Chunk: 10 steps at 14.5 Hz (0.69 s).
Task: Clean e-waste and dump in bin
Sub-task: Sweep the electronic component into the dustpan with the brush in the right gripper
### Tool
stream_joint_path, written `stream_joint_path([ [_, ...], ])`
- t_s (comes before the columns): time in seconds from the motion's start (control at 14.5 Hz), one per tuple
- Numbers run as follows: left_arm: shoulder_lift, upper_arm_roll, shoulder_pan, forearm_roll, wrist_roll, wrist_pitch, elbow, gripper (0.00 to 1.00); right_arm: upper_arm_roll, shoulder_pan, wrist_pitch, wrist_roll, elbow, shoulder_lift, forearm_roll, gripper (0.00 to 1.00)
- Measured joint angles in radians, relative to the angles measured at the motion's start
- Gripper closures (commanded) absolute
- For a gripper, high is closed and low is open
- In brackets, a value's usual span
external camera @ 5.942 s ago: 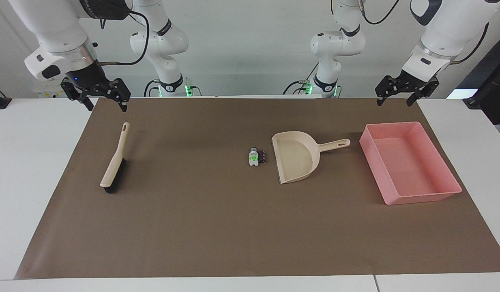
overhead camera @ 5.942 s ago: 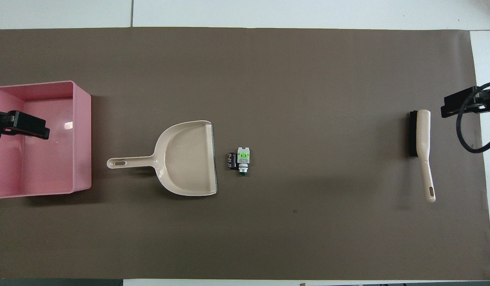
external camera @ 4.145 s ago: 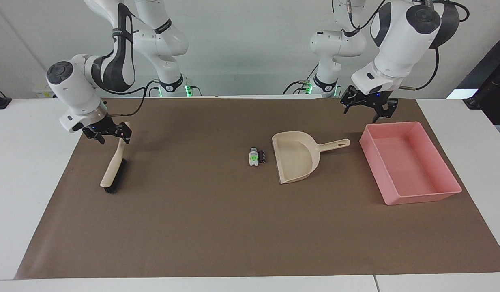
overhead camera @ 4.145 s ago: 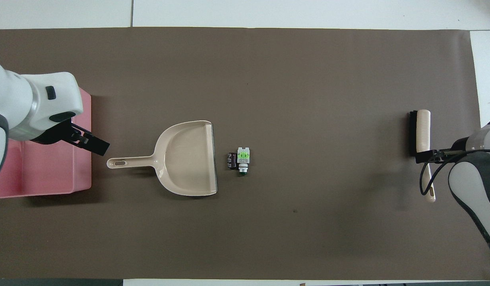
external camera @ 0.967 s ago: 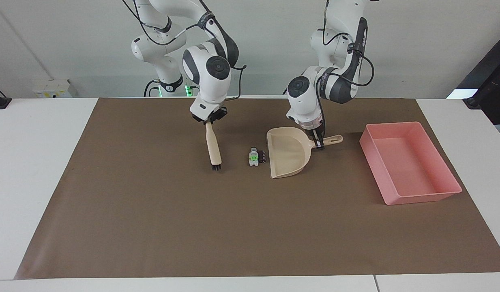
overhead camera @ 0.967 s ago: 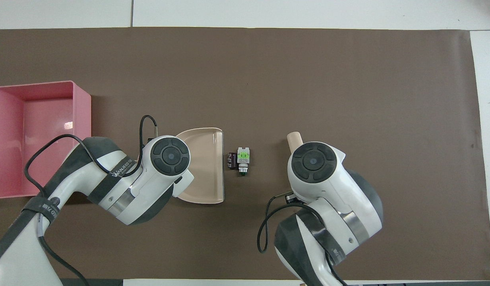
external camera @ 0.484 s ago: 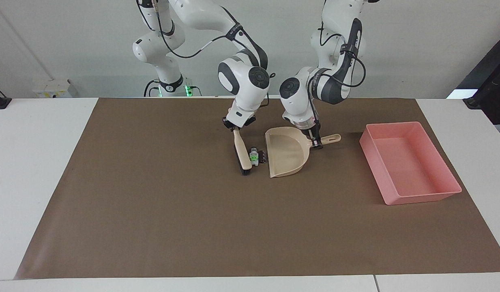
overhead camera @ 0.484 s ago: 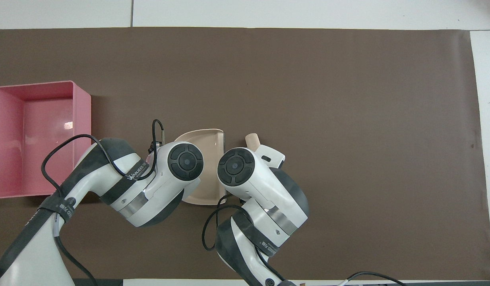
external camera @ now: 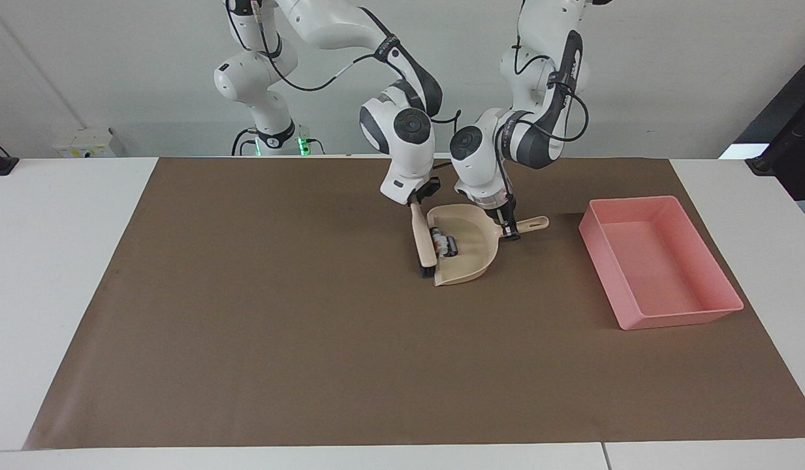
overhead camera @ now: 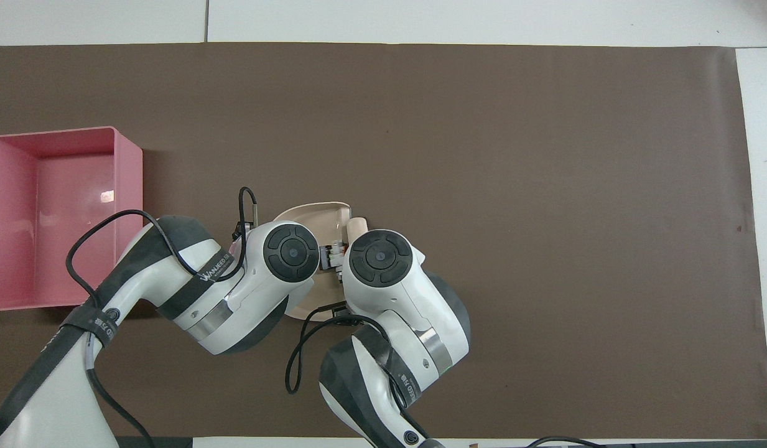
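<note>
E-waste, a small white-grey block and a dark blackish scrap lying side by side, sits inside the beige plastic dustpan, just within its open lip. The dustpan rests on the brown mat of the counter; its mouth points toward the right arm's end and its handle toward the left arm's end, so its long axis runs along the counter's length.

The left hand pinches the dustpan handle where it joins the pan. The right hand is clamped on the handle of the beige hand brush with black bristles. The brush is held tilted across the dustpan mouth, handle raised and bristles down at the lip, its long axis crosswise to the dustpan's.

The pink rectangular plastic tray serving as the bin stands well apart from the dustpan, toward the left arm's end, with nothing visible in it. It lies on the handle side of the dustpan, along the dustpan's own long axis.

Judgement: the sweep step is still under way; the left arm, nearer the bin, is placed to carry the dustpan there. The carry calls for a mouth-up tilt, as the scraps lie near the lip
</note>
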Motion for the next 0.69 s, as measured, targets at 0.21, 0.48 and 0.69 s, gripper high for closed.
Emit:
stream_joint_path([
  [0.21, 0.002, 0.001, 0.0, 0.0, 0.0, 0.0, 0.0, 1.0, 0.005, 0.008, 0.12, -0.119, -0.02, 0.008, 0.242, 1.0],
  [0.48, 0.003, 0.001, 0.0, 0.0, 0.001, 0.0, 0.001, 1.0, 0.01, 0.019, 0.156, -0.133, -0.02, 0.014, 0.306, 1.0],
  [0.69, 0.003, 0.002, 0.001, 0.0, 0.002, 0.001, 0.002, 1.0, 0.007, 0.019, 0.153, -0.079, -0.022, -0.009, 0.258, 1.0],
])
